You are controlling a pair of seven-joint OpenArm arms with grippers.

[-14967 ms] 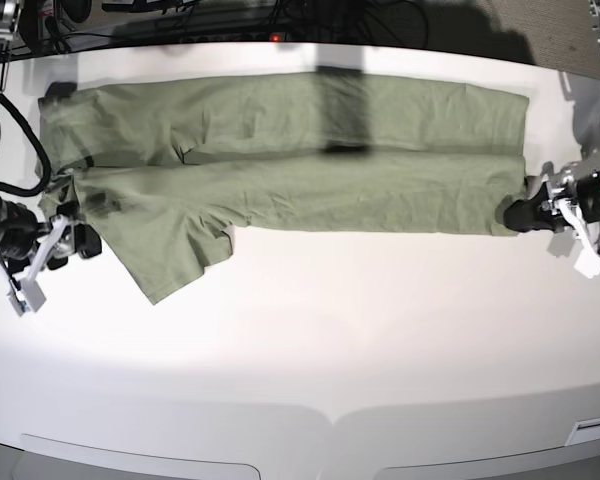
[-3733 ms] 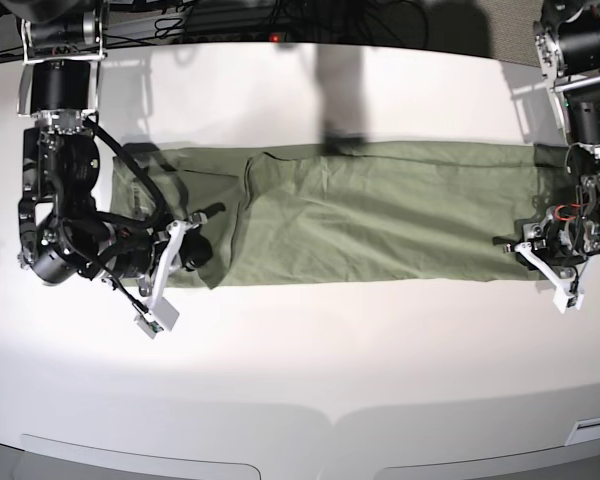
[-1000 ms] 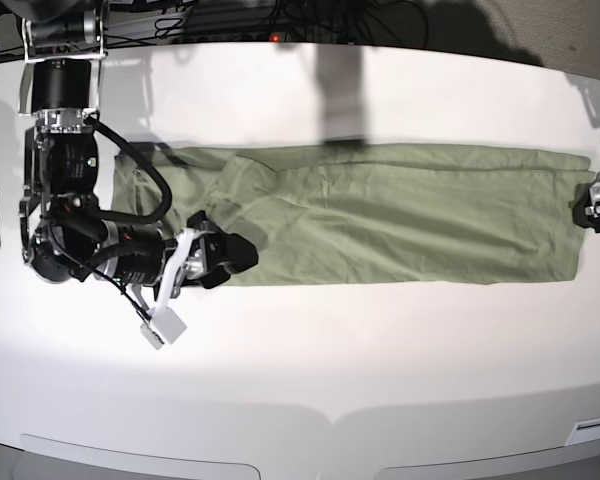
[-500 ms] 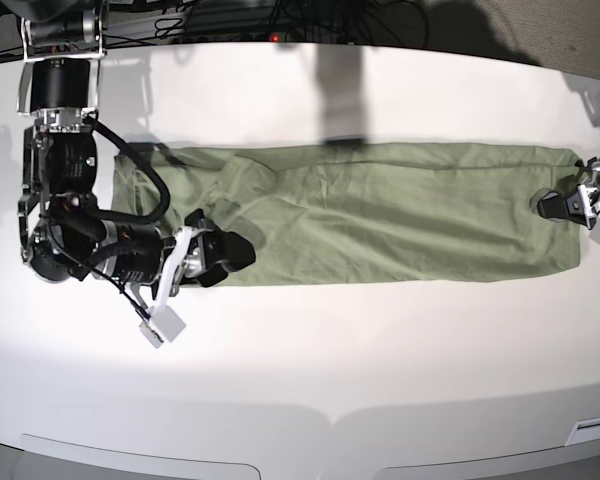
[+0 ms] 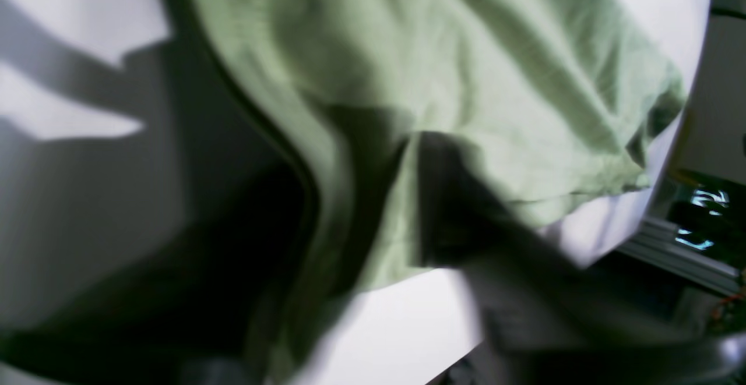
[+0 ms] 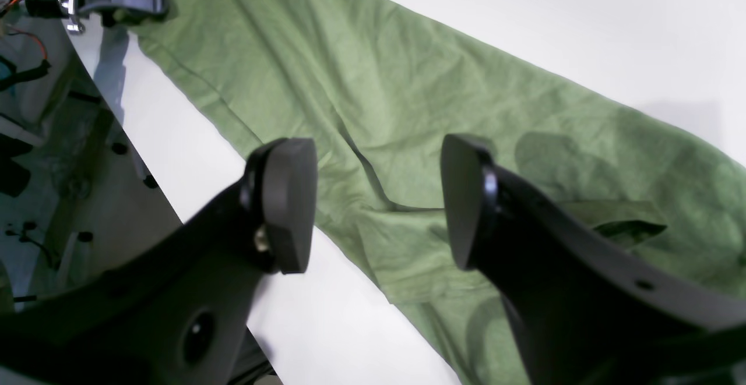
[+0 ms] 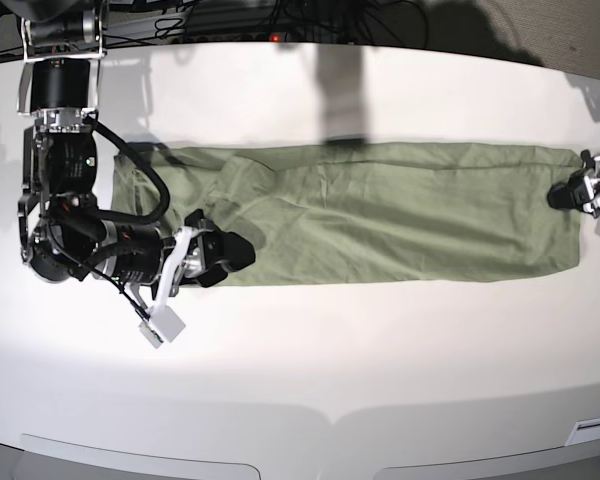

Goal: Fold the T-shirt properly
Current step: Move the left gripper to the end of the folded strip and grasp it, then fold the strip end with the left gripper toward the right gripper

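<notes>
The sage-green T-shirt (image 7: 380,215) lies as a long folded band across the white table. My right gripper (image 7: 218,245) hangs over its left end, near the front edge. In the right wrist view this gripper (image 6: 373,198) is open, with only the shirt (image 6: 408,94) beneath its pads. My left gripper (image 7: 566,195) is at the shirt's right end. The blurred left wrist view shows green cloth (image 5: 495,82) bunched between its dark fingers (image 5: 454,210). The right wrist view shows the left gripper (image 6: 137,6) at the far end of the shirt.
The white table (image 7: 300,380) runs wide in front of the shirt. Cables and dark equipment (image 7: 240,15) line the far edge. A dark shadow stripe (image 7: 340,95) falls across the table behind the shirt. The right arm's black body (image 7: 65,190) stands at the left end.
My left gripper has come in over the shirt's right end, closing on the cloth and shifted slightly back toward the edge. The right arm has moved inward.
</notes>
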